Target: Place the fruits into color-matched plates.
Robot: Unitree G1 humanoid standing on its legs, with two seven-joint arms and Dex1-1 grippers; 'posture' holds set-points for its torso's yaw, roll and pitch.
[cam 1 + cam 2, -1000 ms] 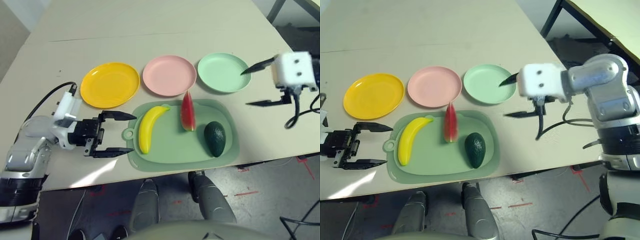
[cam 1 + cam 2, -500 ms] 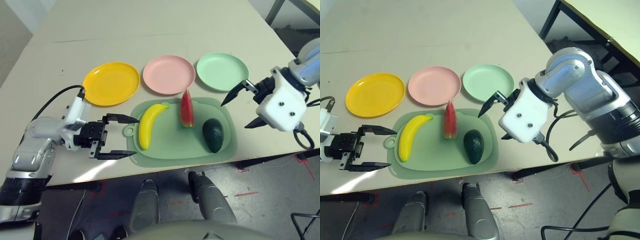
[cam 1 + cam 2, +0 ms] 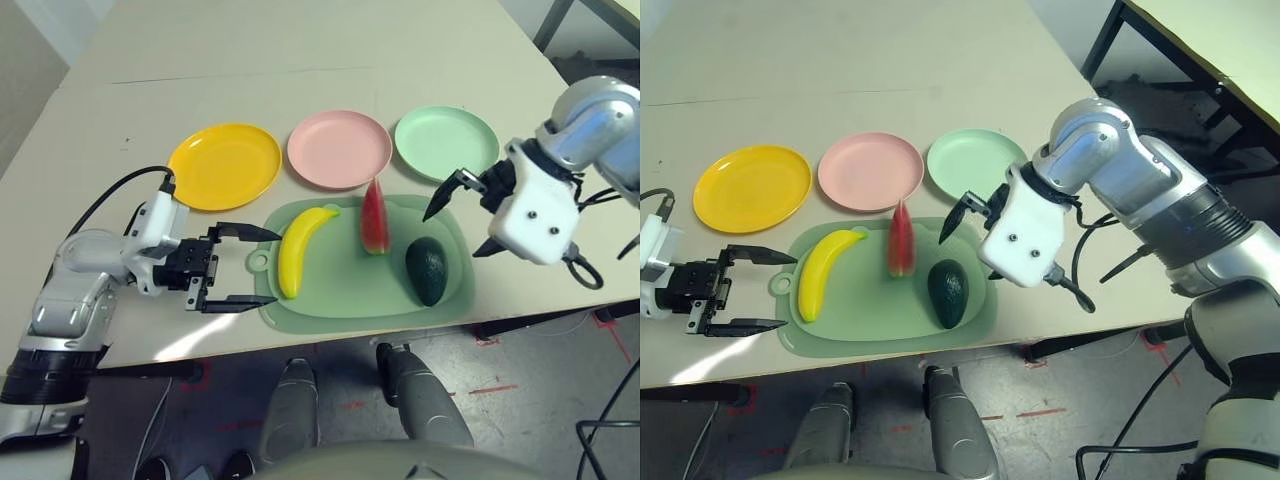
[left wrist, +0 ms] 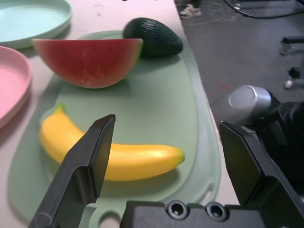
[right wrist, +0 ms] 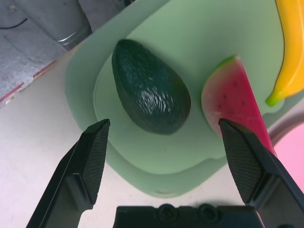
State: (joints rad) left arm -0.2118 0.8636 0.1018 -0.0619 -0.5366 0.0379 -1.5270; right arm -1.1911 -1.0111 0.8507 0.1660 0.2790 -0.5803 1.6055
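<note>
All three fruits sit on the pale green mat [image 3: 340, 295], plates empty behind. The right tool [image 5: 166, 142] hangs tilted down over the avocado [image 5: 149, 85], fingers spread wide and empty, likely lining up a grab. The left tool [image 3: 240, 268] hovers level above the worktop [image 3: 300, 60], released, pointing at the banana [image 3: 298, 248]; the watermelon wedge [image 3: 374, 218] waits between.

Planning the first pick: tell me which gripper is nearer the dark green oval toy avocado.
Right. The right gripper hovers open just beside the avocado; the left gripper is open across the mat, by the banana.
</note>
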